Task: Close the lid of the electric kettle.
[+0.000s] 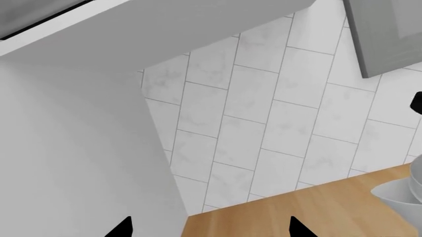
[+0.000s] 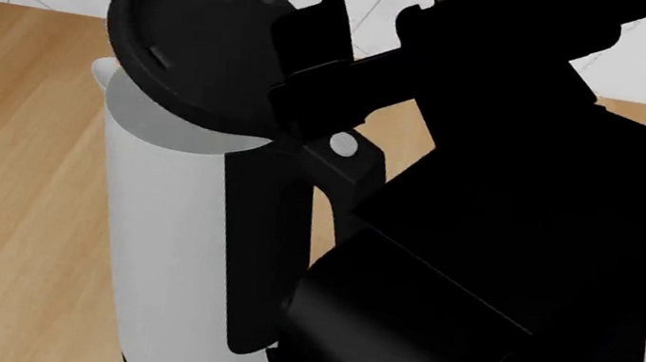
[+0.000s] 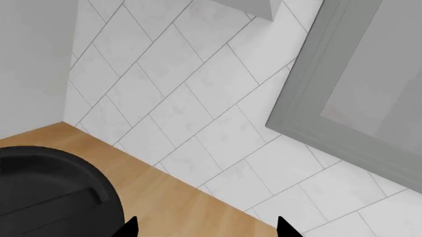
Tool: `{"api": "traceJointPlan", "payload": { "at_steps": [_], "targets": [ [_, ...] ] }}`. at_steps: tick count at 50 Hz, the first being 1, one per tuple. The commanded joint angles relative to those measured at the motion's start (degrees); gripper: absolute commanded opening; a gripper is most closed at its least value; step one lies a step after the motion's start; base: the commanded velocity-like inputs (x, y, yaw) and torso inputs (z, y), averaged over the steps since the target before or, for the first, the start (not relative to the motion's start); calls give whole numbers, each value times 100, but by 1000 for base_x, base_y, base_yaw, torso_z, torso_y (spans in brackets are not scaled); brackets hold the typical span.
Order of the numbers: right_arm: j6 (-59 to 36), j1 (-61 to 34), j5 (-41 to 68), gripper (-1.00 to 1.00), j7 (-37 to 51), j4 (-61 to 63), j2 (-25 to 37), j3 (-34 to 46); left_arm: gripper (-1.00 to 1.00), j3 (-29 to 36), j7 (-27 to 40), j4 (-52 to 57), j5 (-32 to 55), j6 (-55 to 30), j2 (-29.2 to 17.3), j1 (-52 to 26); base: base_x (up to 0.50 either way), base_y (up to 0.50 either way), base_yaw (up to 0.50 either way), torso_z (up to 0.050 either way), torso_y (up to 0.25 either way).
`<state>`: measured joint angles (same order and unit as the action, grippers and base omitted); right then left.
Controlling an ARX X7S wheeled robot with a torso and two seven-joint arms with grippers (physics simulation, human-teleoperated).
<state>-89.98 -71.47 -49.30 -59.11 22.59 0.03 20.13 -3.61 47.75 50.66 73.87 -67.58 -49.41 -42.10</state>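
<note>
Lid (image 2: 197, 42): head view, tilted open above the electric kettle (image 2: 179, 246) on the table (image 2: 2, 191); right gripper (image 2: 316, 55) just behind it.
Right wrist: jaws parted, empty; push the rim down evenly.
Left wrist: left gripper (image 1: 209, 229) jaws open, empty.

The right arm (image 2: 508, 228) fills most of the head view. It is big and black. It reaches up and away from the body, toward the left side of that view. At its end is the right claw (image 2: 316, 41). One pointed finger (image 2: 331, 2) sticks up there. The rest is so dark that I cannot tell there how the fingers sit. In the right wrist view, two black fingertips (image 3: 129, 228) show with a wide gap between them. In the left wrist view, the left claw (image 1: 207, 228) also shows two black tips, set well apart with nothing between them.
</note>
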Motion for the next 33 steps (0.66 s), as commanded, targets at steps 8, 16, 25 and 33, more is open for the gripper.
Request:
{"api": "traceJointPlan", "payload": {
  "at_steps": [8, 16, 25, 33],
  "targets": [
    [0, 3, 965, 100, 832, -40, -1, 68, 100, -65, -86, -12, -115, 170, -89, 222, 0, 0, 0, 0, 0],
    [-1, 15, 501, 100, 426, 63, -1, -25, 100, -43, -93, -14, -132, 211, -97, 247, 0, 0, 0, 0, 0],
    [-2, 180, -2718, 100, -2607, 640, -2, -132, 100, -46, -111, -11, -178, 287, -94, 357, 0, 0, 0, 0, 0],
    [-2, 812, -3456, 100, -3088, 1327, -2, -48, 100, -28, -60, 27, -123, 309, -81, 372, 0, 0, 0, 0, 0]
  ]
}}
